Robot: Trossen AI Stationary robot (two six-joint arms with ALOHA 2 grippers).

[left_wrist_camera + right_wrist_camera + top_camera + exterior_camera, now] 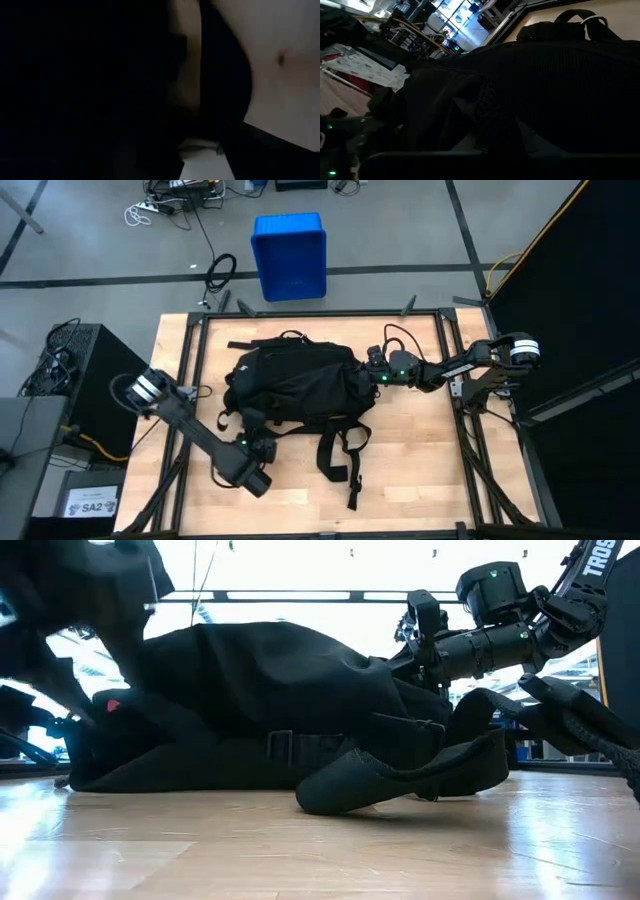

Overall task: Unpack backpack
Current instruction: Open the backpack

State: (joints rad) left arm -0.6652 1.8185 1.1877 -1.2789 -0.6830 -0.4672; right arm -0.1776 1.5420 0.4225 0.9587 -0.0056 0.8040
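From above you see the backpack (295,385) lying flat across the middle of the wooden table (420,470), its straps (345,455) trailing toward the near edge, and a blue crate (290,255) on the floor beyond the table. The left gripper (262,450) sits at the pack's near-left edge; its fingers are spread, not pinching fabric, though its own wrist camera gives you only darkness and a patch of pale wood (285,60). The right gripper (378,368) presses against the pack's right end with its fingers pressed together. The low view also shows you a shoulder strap (400,775) curling forward onto the tabletop. The right wrist view also shows the carry handle (580,20) on top.
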